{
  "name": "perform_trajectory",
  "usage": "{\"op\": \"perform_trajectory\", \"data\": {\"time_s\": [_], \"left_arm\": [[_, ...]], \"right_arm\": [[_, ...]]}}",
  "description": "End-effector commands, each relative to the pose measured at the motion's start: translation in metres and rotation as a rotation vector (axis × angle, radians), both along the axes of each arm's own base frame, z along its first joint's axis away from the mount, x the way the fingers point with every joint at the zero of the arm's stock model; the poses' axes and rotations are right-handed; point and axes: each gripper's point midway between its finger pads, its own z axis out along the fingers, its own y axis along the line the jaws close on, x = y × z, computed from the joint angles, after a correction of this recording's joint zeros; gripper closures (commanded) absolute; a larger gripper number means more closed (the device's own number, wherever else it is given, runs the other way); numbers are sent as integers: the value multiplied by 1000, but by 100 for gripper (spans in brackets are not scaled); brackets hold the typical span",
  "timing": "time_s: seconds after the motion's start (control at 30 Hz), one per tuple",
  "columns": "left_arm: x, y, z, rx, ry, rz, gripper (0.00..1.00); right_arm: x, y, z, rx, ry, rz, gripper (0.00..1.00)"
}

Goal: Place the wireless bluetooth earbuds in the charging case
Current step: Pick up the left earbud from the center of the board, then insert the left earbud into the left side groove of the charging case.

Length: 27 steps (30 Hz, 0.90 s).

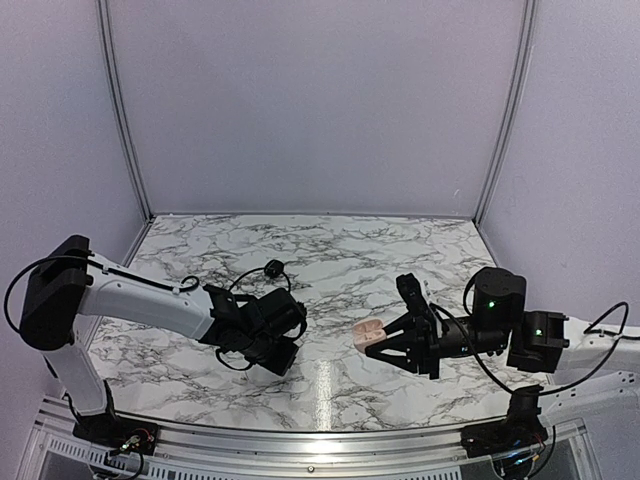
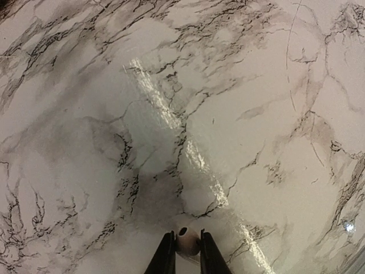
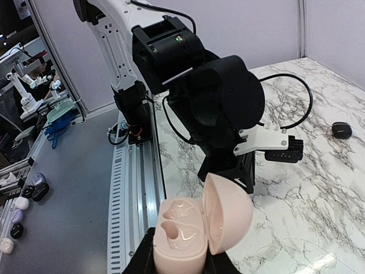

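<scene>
The marbled surface (image 1: 330, 250) fills the middle of the top view, with the left arm (image 1: 140, 295) reaching in from the left of the frame and the right arm (image 1: 495, 300) from the right. The right end effector (image 1: 385, 342) is clamped on the charging case (image 3: 188, 228). It sits centre-right in that view, lid swung open and one well bare, the other with an earbud in it. The left end effector (image 2: 187, 237) is pressed together on a small rounded earbud (image 2: 186, 242), low over the surface. From that bud the case lies off to the right across a bare stretch, so I'd say the left arm makes the crossing. A small black object (image 3: 341, 130) sits further back; I can't tell what it is
</scene>
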Motion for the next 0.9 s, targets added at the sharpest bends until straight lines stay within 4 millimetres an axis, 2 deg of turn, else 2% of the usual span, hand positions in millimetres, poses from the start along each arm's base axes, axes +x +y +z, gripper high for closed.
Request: {"op": "perform_trajectory", "data": {"time_s": [0.0,0.13,0.23,0.27,0.33,0.43,0.53,0.67,0.87], "left_arm": [[15,-4,47,-42,-125,-14,88],[27,-9,107,-152,-262,-19,89],[30,-7,166,-257,-402,-30,89],[30,-4,189,-294,-456,-34,88],[26,0,221,-356,-534,-47,88],[15,3,259,-448,-628,-72,88],[1,4,283,-521,-702,-110,87],[-18,-1,302,-589,-781,-174,87],[-31,-15,299,-590,-825,-268,87]], "right_arm": [[2,3,9,42,-18,-10,100],[3,6,15,80,-51,-3,100],[2,9,24,112,-83,12,100],[2,10,27,125,-100,14,100],[3,10,31,146,-136,12,100],[7,9,39,190,-198,-9,100],[13,7,44,236,-265,-45,100],[19,7,44,279,-369,-81,100],[34,22,32,270,-497,-114,100]]}}
